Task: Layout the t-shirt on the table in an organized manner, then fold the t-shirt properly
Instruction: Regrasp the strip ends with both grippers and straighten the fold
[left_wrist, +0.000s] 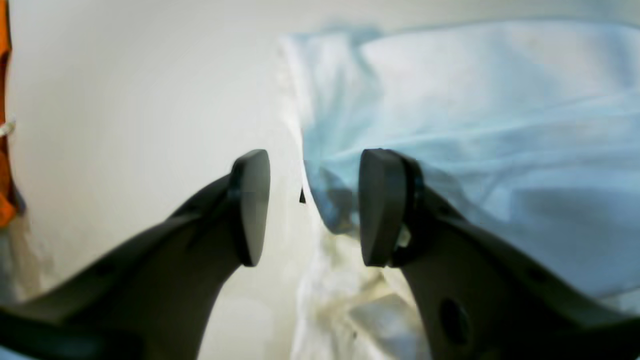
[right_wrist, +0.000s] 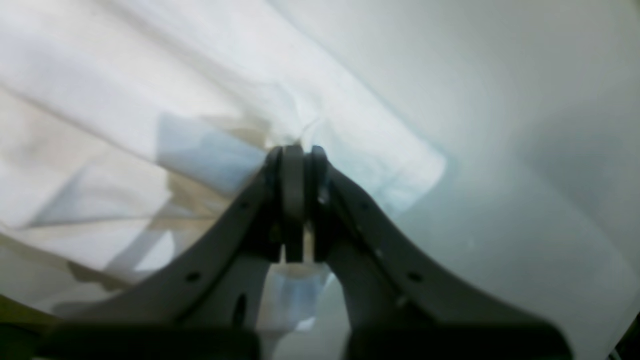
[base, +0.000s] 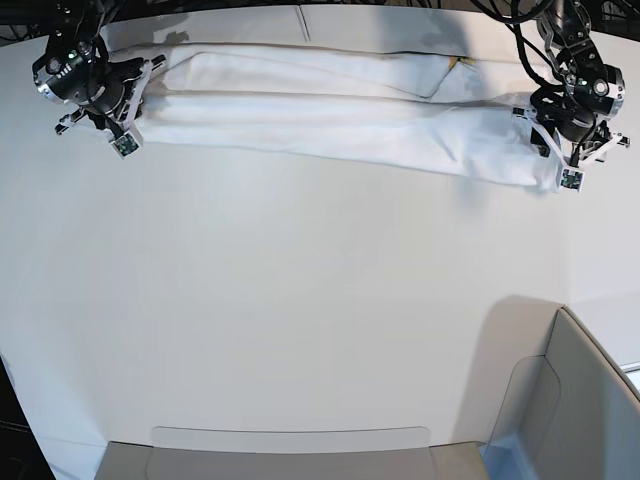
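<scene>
- two grippers at the top corners of the base view.
- right gripper (right_wrist: 298, 200) pinches the t-shirt (base: 330, 115), stretched along the table's (base: 300, 320) top edge.
- left gripper (left_wrist: 310, 205) stands apart at its edge.

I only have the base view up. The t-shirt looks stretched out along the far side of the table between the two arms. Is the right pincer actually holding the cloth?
Observer: Yes. In the right wrist view the right pincer is shut on a bunched fold of the t-shirt.
Operator: And the left one?
Observer: The left pincer is open, with a clear gap between its pads. The shirt's edge lies in that gap, not pinched.
Operator: Any of the print showing?
Observer: Only a small yellow-tan patch on the cloth near the left pincer; the letters cannot be read.
</scene>
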